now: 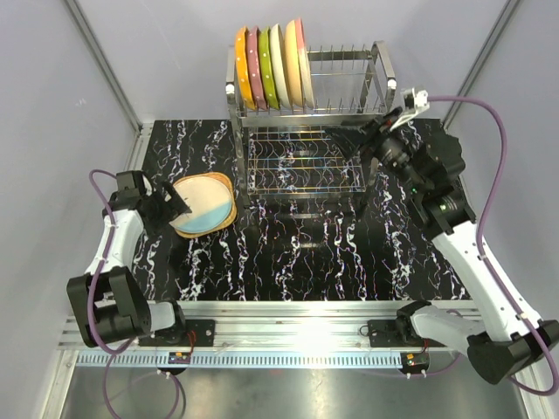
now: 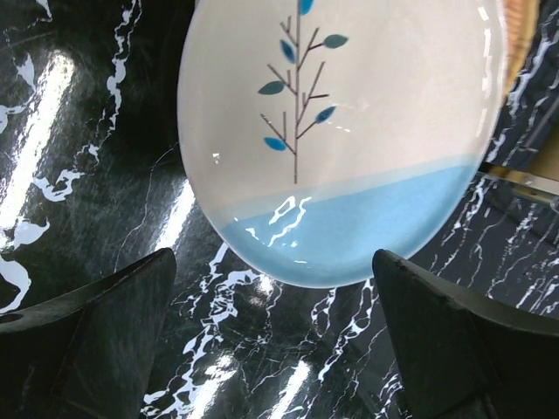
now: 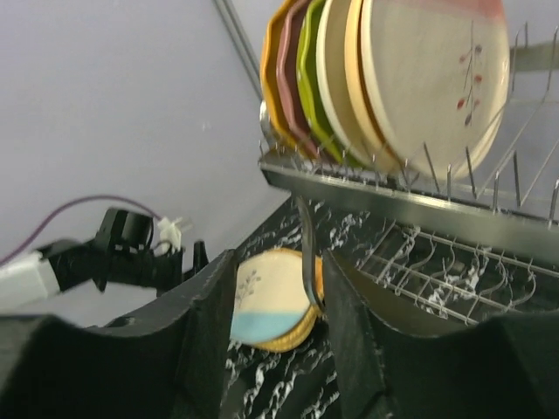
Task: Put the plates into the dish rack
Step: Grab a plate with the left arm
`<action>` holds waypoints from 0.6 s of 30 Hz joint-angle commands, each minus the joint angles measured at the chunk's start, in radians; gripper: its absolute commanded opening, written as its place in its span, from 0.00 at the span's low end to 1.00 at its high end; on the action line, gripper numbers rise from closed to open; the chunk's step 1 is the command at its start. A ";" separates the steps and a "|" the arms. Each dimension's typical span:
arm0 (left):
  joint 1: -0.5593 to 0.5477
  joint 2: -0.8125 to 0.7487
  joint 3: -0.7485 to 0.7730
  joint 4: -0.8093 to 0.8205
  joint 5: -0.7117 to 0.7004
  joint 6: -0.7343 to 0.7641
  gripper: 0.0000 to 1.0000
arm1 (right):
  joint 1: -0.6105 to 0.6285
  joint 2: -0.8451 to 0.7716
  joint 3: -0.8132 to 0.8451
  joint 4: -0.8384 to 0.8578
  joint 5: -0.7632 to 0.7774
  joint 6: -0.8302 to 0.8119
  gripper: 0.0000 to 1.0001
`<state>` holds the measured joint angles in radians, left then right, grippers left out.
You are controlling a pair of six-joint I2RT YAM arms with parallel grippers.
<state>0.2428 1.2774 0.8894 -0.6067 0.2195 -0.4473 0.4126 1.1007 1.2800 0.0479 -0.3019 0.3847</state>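
The two dark fingers [image 2: 87,340] of the left end effector [image 2: 272,260] stand spread wide and empty, low over the black marbled desk [image 2: 79,157], and the near rim of a white-and-blue plate [image 2: 349,131] painted with a thin leafy twig lies just ahead of the gap between them. Seen from above, that plate rests on top of a tan plate [image 1: 231,202], the pair stacked flat on the desk just left of the dish rack [image 1: 349,87]. Six plates [image 1: 271,65] stand on edge in the rack's upper tier, packed together at its left end: orange, pink, green, cream, tan, and a cream one with a pink band. The right end effector [image 1: 367,144] hovers at the rack's right end, its fingers parted with nothing gripped between them
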 commanded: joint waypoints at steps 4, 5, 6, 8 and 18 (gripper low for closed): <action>0.003 0.057 0.020 0.001 -0.037 0.013 0.97 | -0.001 -0.137 -0.208 0.046 -0.091 0.028 0.41; 0.003 0.065 0.020 -0.001 -0.040 0.015 0.96 | -0.001 -0.159 -0.226 0.050 -0.094 0.032 0.43; 0.003 0.072 0.022 -0.002 -0.051 0.013 0.95 | 0.000 -0.168 -0.263 0.055 -0.092 0.042 0.45; 0.007 0.092 0.023 -0.007 -0.060 0.009 0.95 | -0.001 -0.189 -0.294 0.067 -0.094 0.052 0.45; 0.026 0.157 0.031 0.002 -0.066 -0.008 0.62 | 0.000 -0.191 -0.380 0.089 -0.174 0.097 0.36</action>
<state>0.2623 1.4212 0.8898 -0.6331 0.1528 -0.4538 0.4126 0.9192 0.9073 0.0799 -0.4149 0.4515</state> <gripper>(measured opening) 0.662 0.379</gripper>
